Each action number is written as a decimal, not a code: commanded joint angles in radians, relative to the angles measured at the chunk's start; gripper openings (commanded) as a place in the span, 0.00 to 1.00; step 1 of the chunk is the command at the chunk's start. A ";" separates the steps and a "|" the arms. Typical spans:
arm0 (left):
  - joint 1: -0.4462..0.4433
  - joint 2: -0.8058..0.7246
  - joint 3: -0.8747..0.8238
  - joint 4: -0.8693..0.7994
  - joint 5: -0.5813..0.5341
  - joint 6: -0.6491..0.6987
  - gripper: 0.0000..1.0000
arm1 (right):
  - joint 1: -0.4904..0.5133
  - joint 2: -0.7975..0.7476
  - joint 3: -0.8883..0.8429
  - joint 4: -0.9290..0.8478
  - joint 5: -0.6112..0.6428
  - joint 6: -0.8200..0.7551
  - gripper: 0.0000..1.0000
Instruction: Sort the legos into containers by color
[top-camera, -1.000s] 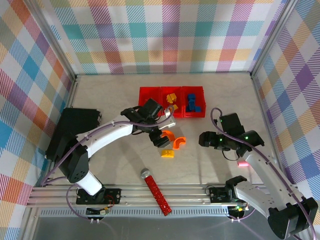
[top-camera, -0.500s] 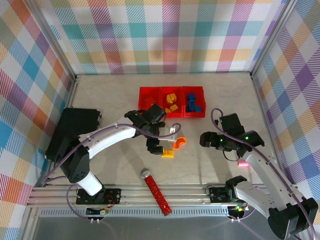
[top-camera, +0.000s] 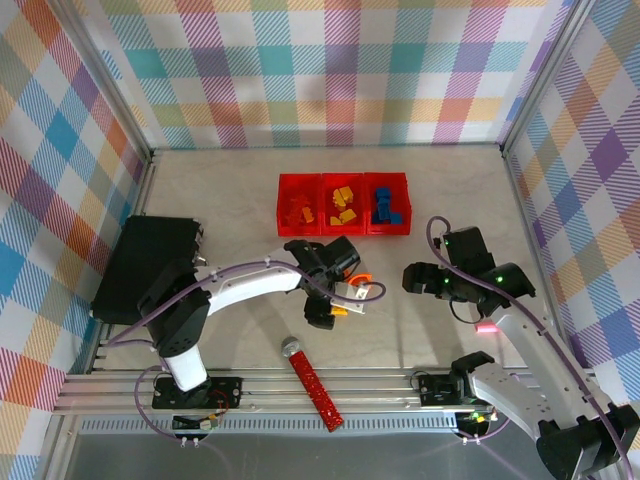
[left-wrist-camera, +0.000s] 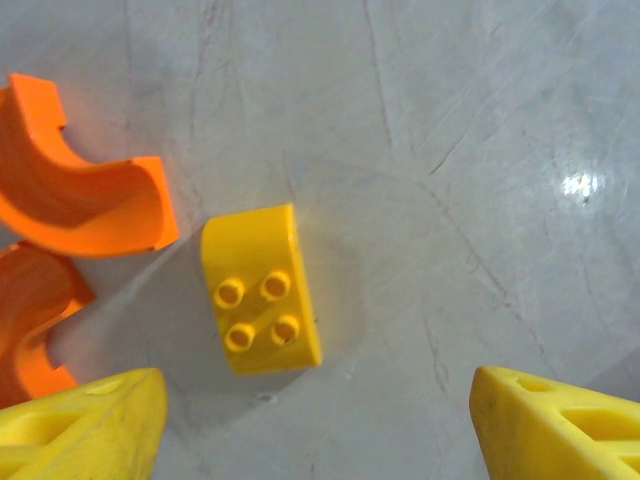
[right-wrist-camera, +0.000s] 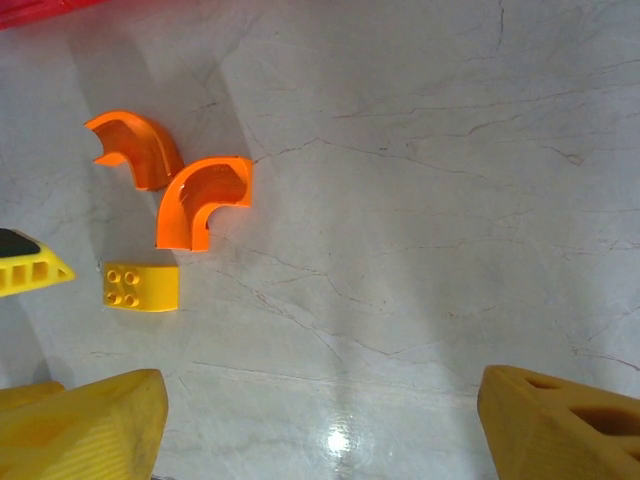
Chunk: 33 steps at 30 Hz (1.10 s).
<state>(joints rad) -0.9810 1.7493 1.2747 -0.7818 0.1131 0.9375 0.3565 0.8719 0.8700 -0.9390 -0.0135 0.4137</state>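
Multicolour plaid walls (top-camera: 340, 70) on 3 sides; pale veined worktop (top-camera: 220, 190) w/ glare; metal rail (top-camera: 380, 385) at near edge.

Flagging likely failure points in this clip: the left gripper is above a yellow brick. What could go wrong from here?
The yellow brick sits off-centre under the open left gripper, with one side curved, so closing might shove or squirt it. Two orange arches lie close beside it; a descending finger could knock or catch one.
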 joint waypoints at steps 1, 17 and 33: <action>-0.010 0.049 0.031 -0.010 0.012 -0.077 0.79 | -0.006 -0.015 0.018 -0.019 0.010 -0.016 0.82; -0.003 0.125 0.006 0.130 -0.062 -0.191 0.78 | -0.005 -0.047 -0.005 -0.002 -0.003 -0.019 0.82; 0.034 0.176 -0.007 0.183 -0.064 -0.197 0.77 | -0.005 -0.044 -0.011 0.003 -0.013 -0.023 0.82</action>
<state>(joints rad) -0.9585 1.8999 1.2785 -0.6132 0.0574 0.7479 0.3538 0.8341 0.8696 -0.9428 -0.0116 0.4034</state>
